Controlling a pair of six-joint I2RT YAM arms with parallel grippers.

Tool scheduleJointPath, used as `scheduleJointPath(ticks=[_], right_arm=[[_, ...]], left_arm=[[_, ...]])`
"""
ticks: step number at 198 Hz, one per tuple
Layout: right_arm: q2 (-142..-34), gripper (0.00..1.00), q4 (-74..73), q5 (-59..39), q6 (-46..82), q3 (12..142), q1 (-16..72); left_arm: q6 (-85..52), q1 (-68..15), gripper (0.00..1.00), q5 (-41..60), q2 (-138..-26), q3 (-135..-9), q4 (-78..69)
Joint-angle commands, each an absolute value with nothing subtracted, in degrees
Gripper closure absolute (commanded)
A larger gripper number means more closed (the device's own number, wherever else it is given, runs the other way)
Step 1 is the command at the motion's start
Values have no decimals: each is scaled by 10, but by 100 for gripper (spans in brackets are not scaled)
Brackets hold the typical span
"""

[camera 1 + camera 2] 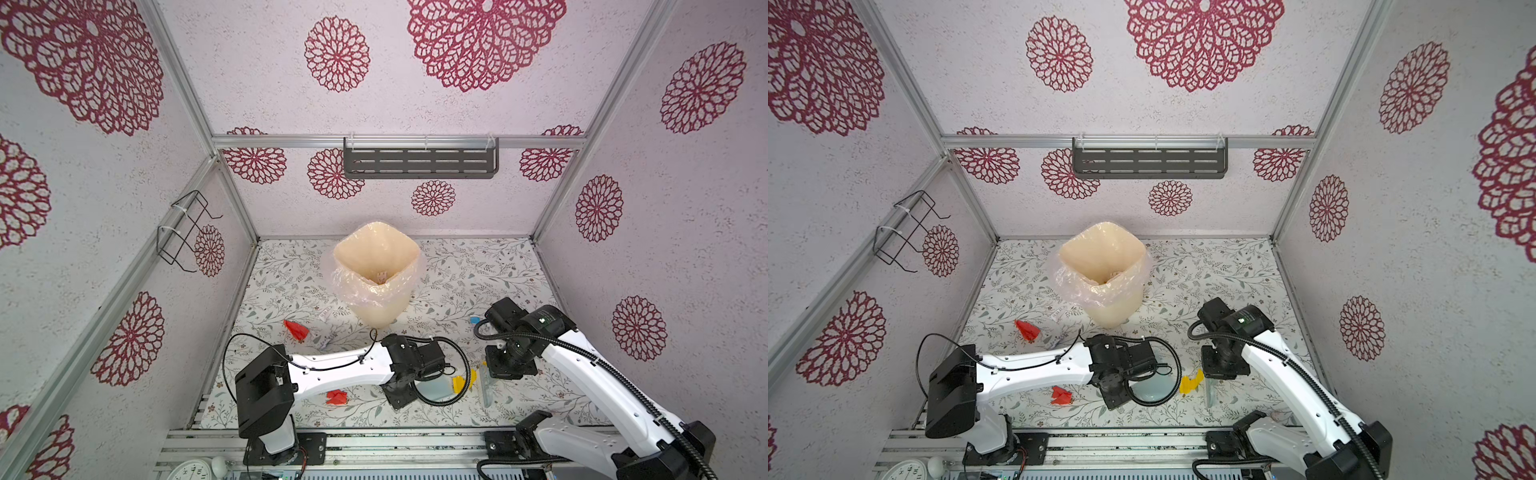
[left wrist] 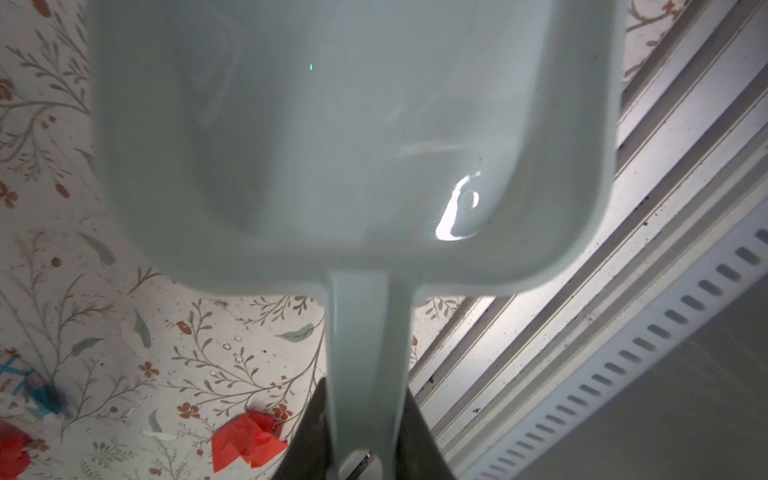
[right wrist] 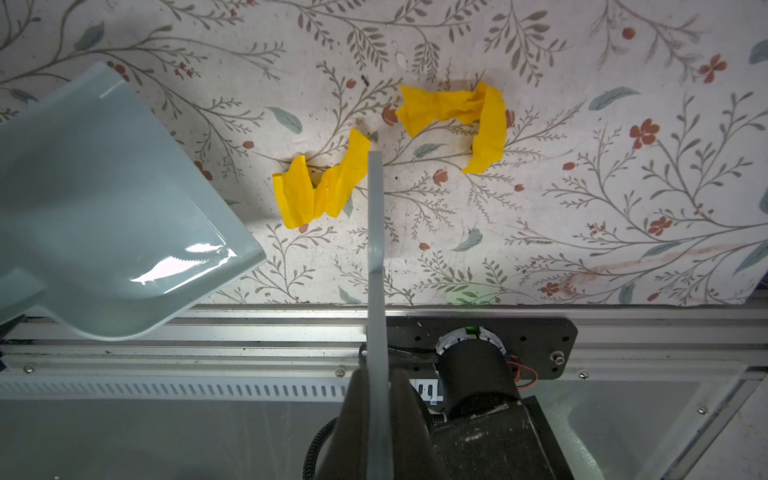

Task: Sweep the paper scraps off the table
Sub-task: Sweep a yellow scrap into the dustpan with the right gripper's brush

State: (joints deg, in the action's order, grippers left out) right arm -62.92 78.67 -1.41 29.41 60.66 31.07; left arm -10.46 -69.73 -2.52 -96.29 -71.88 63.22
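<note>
Pale blue dustpan [image 2: 332, 145] handle pinched by left gripper [image 2: 365, 388]; right gripper [image 3: 379, 374] clamped on thin brush [image 3: 376, 249] (edge-on), touching yellow scrap [image 3: 324, 191].

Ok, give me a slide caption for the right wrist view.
Right gripper holds thin pale brush beside two crumpled yellow paper scraps; pale blue dustpan alongside.

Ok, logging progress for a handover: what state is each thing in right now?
Dustpan, gripped by left gripper, empty.
Brush, gripped by right gripper.
Yellow scraps, loose on table.
Red scraps, loose on table.
Bin, upright, open, bag-lined.
</note>
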Motion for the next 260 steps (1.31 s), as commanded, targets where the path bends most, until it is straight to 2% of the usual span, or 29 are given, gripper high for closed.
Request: scheduleJointPath(ticks=[1,82,138,260], right_arm=[[-634,100,777,-13,281,610,314],[-671,100,758,-19,257,647,315],[-683,100,793,34,235,675,314],[-734,100,766,12,202,683,314]], left_arm=[[-94,-697,100,-4,-965,-713,630],[-73,-675,100,20,-979,-700,621],[-57,-675,100,26,-997,-720,617],[-25,-648,100,39,-1029,-738,601]])
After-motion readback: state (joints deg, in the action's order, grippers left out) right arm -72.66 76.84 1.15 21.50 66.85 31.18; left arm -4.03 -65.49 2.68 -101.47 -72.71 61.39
